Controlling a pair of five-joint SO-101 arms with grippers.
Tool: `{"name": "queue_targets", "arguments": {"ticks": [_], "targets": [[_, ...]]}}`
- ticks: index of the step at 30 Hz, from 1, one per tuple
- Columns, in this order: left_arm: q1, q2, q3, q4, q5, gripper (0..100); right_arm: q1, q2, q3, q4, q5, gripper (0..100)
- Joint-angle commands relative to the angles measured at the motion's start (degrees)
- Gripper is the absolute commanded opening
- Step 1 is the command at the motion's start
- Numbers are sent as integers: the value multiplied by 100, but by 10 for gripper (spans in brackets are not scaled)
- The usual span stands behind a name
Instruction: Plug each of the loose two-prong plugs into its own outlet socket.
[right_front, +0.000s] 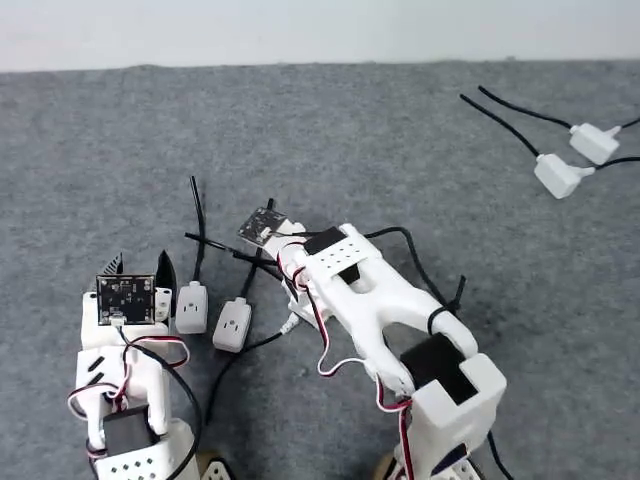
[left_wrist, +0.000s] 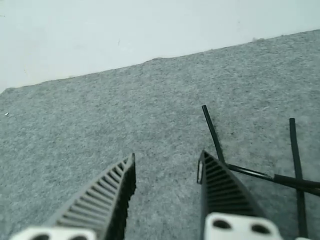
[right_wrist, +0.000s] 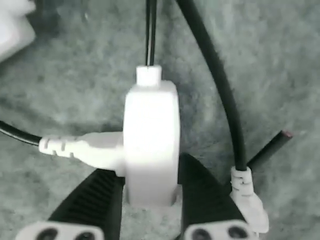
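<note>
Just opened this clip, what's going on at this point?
The right pincer is closed around a white connector block lying on the grey mat, with a white cord end meeting its side. The left pincer sits open and empty over bare mat. Two white plugs lie loose near the far edge.

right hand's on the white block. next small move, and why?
Probably lift the white block slightly: the right hand is shut on it, and a white-ended cable and thick black cable crowd it on the carpet.
</note>
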Motion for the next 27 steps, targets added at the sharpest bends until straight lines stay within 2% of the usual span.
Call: {"name": "queue_targets", "arguments": {"ticks": [1,9,16,22,27], "targets": [[18,-70,-22,0,-44,192,101,-585,26,382,-97,8],[35,-70,13,-9,-44,192,796,-3266,53,1701,158,8],[35,-70,13,-9,-44,192,1982,-4743,35,2431,695,8],[26,-70,13,-9,-44,192,3565,-4980,44,2352,1336,8],[35,-70,13,-9,-44,192,4514,-4980,18,1798,1442,8]]}}
